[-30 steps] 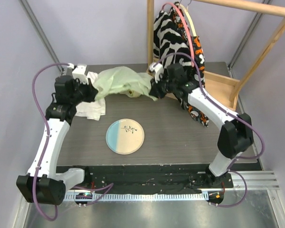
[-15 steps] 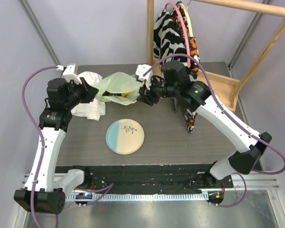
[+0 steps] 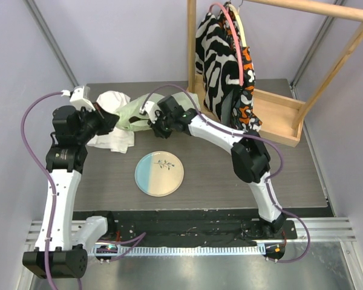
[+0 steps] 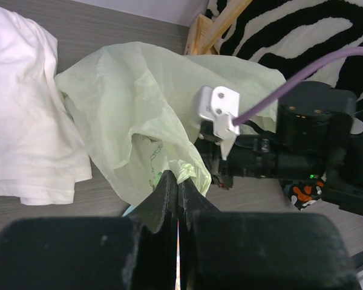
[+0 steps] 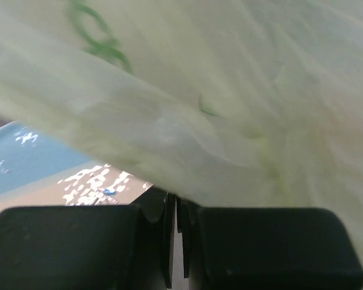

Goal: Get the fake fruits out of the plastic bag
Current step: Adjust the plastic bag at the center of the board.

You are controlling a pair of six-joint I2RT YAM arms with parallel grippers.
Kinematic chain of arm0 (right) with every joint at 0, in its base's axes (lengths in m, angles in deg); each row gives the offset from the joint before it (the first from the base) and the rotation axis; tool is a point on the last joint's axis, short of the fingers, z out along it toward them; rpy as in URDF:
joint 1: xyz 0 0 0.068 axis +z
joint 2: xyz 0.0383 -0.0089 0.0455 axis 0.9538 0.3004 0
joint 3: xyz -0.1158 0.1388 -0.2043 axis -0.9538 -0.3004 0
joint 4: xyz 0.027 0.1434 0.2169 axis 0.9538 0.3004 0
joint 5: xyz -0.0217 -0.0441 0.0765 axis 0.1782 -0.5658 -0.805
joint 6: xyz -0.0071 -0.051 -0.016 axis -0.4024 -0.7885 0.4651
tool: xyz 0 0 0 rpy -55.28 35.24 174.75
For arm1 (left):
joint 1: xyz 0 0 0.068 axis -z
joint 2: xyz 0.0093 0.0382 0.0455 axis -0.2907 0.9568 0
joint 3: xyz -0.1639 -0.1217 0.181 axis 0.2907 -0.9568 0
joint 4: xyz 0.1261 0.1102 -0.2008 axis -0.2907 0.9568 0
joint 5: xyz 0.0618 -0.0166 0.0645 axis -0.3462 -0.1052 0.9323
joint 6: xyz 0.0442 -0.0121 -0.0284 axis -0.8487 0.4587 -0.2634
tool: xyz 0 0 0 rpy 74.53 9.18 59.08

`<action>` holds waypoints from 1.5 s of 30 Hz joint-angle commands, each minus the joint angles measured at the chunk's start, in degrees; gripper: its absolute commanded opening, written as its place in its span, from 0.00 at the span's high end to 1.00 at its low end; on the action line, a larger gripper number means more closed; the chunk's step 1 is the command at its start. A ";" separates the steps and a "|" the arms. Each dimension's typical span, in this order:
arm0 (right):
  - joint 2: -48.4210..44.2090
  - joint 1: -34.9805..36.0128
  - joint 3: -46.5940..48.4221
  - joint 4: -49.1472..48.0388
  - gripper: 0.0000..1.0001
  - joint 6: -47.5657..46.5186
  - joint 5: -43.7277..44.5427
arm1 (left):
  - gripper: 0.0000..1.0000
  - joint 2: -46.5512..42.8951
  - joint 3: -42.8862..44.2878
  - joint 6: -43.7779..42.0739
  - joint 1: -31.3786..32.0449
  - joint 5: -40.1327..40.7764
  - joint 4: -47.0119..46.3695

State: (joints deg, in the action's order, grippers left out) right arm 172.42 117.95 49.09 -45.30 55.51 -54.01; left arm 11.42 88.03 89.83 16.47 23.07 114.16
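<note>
Plastic bag (image 3: pixel 133 112) is stretched above the desk (image 3: pixel 206 184). Left fingers (image 4: pixel 165 196) pinch its edge, and right fingers (image 5: pixel 168 241) pinch its film.

Plastic bag (image 3: pixel 133 112) film is hiding its contents in every view. Right wrist view: bag is filling most of the frame, out of focus; plate (image 5: pixel 24 163) is showing only a corner beneath it. Right pincer (image 5: pixel 174 202) fingertips are vanishing under film. Left wrist view: white cloth (image 4: pixel 24 121) is running off the left edge.

Pale green plastic bag (image 4: pixel 118 103): translucent, crumpled, bunched up.
</note>
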 commanded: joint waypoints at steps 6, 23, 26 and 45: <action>-2.08 -0.17 11.07 -3.89 0.92 2.58 1.42 | 1.00 -6.27 -2.21 -6.40 -2.65 -1.42 7.04; -5.61 0.80 7.11 -2.91 0.98 5.56 -10.02 | 1.00 -4.42 -0.99 -6.32 -5.02 -4.05 5.91; -5.08 1.77 7.47 -2.91 0.99 5.21 -10.47 | 1.00 -4.07 -0.99 -5.27 -5.46 -4.40 5.03; 1.36 0.27 3.11 -7.23 0.99 -3.32 17.67 | 1.00 -9.78 0.25 -12.21 -7.40 -6.95 13.03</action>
State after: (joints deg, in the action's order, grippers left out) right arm 181.03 118.97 60.10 -54.13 57.44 -39.80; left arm 3.79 87.86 79.77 9.39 17.52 126.21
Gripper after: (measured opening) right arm 0.050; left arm 0.012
